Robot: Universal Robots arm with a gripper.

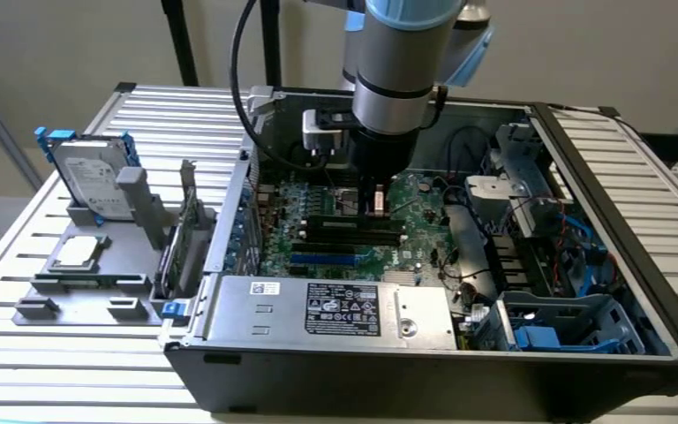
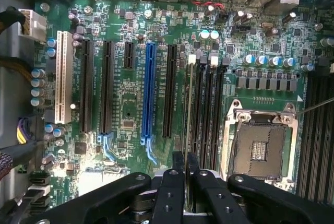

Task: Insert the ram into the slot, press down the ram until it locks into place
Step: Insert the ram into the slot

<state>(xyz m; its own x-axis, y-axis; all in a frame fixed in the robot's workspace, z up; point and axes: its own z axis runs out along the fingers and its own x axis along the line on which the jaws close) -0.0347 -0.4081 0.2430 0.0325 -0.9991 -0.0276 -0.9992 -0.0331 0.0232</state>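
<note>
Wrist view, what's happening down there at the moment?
The gripper has its jaws closed on the ram, seen edge-on, inside the open computer case. The ram is lined up over the slot, the one of the four black ones farthest from the processor socket. Whether it has gone in, I cannot tell.

Green motherboard (image 2: 133, 88) carries black memory slots (image 2: 209, 114), blue slot (image 2: 150, 93), white slot (image 2: 63, 78).

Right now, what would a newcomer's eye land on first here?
The grey arm reaches down into the open computer case in the middle of the exterior view. In the wrist view, the fingers pinch the ram edge-on by the black memory slots, and one bright blue slot stands out on the green board.
</note>
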